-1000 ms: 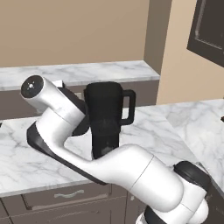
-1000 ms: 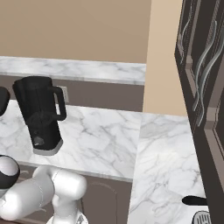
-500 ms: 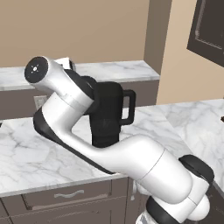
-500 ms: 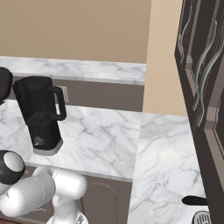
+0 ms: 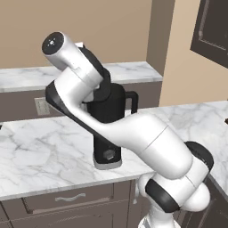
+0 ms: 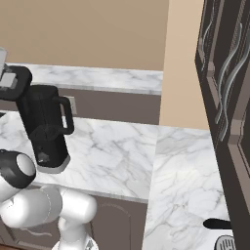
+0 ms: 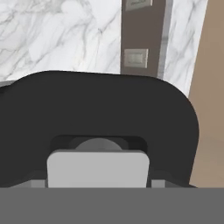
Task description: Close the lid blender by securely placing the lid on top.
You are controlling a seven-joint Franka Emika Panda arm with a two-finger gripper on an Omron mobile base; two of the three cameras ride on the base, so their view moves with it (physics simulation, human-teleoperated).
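One small flat lid (image 7: 100, 118) fills the hand view w/ its grey knob (image 7: 98, 168) right at the gripper (image 7: 98, 183), apparently clamped on that knob, though fingertips themselves can't be made out. Lid looks light, stiff, prob. slick plastic, so the knob is the sensible hold; the blender (image 5: 109, 129) stands upright on the marble counter (image 5: 40, 142), near the front edge. Plenty of bare counter around it; backsplash wall (image 6: 112, 105) behind, jar handle (image 6: 66, 114) sticks out one side.
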